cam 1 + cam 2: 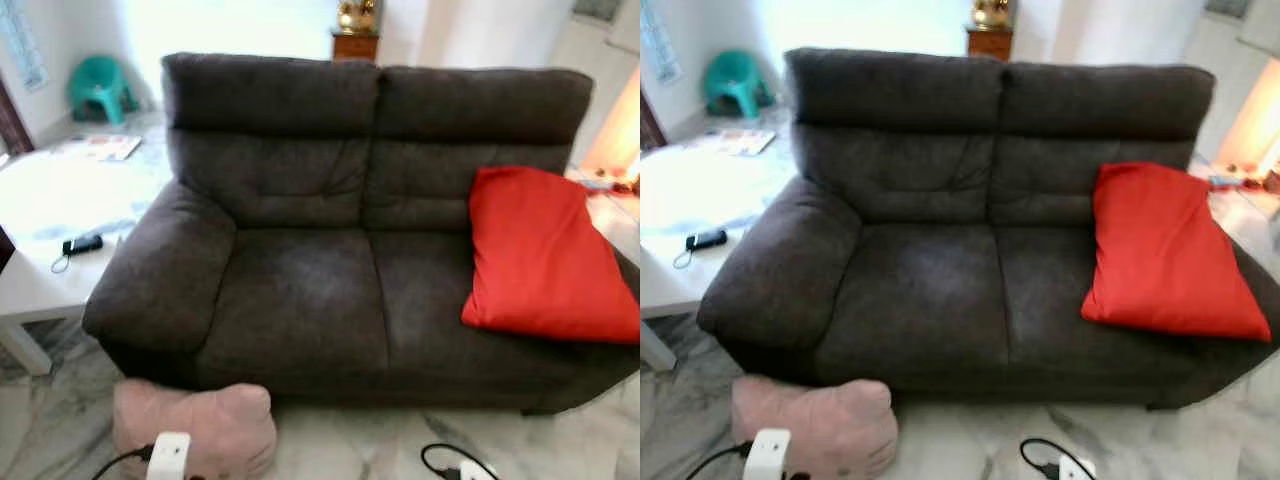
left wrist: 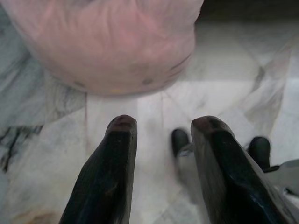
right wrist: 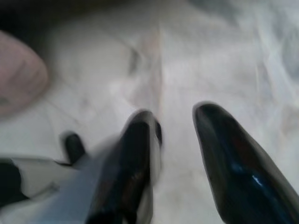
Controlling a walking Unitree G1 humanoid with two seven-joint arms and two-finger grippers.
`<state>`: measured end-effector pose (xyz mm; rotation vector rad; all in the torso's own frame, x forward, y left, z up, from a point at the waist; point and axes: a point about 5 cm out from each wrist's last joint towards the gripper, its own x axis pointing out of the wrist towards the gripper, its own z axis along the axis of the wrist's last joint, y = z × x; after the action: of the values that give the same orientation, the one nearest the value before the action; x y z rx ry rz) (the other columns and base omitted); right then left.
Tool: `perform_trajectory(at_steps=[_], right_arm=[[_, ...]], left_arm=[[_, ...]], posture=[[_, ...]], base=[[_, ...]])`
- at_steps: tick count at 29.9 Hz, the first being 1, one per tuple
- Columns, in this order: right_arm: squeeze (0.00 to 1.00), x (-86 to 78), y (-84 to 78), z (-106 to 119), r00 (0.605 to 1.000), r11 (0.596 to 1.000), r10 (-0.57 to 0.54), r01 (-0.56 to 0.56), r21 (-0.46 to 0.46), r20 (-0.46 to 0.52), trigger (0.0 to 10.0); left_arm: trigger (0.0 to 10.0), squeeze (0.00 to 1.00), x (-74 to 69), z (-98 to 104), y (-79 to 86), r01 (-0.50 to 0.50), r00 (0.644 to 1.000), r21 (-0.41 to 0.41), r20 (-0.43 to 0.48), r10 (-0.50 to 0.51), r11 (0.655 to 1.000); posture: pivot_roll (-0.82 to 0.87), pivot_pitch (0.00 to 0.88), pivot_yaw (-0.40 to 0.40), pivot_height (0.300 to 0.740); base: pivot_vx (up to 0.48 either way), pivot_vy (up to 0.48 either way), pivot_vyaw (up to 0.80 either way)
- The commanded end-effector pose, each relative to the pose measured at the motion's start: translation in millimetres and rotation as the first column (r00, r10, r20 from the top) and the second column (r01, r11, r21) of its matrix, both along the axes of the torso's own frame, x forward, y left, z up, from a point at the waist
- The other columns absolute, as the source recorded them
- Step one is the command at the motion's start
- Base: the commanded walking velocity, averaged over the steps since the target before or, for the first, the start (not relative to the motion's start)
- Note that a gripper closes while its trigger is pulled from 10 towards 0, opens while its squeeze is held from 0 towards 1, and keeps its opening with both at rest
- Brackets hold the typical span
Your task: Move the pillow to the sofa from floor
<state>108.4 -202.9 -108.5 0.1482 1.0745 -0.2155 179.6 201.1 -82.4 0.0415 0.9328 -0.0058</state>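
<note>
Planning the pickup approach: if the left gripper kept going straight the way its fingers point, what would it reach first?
Most likely the pink pillow, which lies just beyond the open left gripper on the marble floor. Depth is unclear; angled steeply, it may touch floor first.

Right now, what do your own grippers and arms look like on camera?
Left gripper: two long, glossy black fingers with rounded tips. Right gripper: the same, blurred. In the head views each arm ends in a white block with a thin black cable.
</note>
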Motion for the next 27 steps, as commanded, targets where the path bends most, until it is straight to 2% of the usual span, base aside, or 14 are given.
perform_trajectory(at_steps=[1, 27], right_arm=[[0.00, 12.2, 6.2, 2.7, 0.999, 1.000, 0.011, -0.011, 0.011, 0.035, 10.0], [0.00, 15.8, 14.5, 2.6, 0.999, 1.000, 0.020, -0.021, 0.022, 0.040, 10.0]], left_arm=[[10.0, 0.00, -2.6, 0.4, 9.9, -0.005, 1.000, 0.026, -0.011, 0.005, 1.000], [10.0, 0.00, -2.3, 0.6, 10.4, -0.009, 1.000, 0.027, -0.011, 0.009, 1.000]], posture=[[0.03, 0.000, -0.033, 0.740], [0.04, 0.000, -0.037, 0.740]], base=[[0.000, 0.386, 0.00], [0.000, 0.385, 0.00]])
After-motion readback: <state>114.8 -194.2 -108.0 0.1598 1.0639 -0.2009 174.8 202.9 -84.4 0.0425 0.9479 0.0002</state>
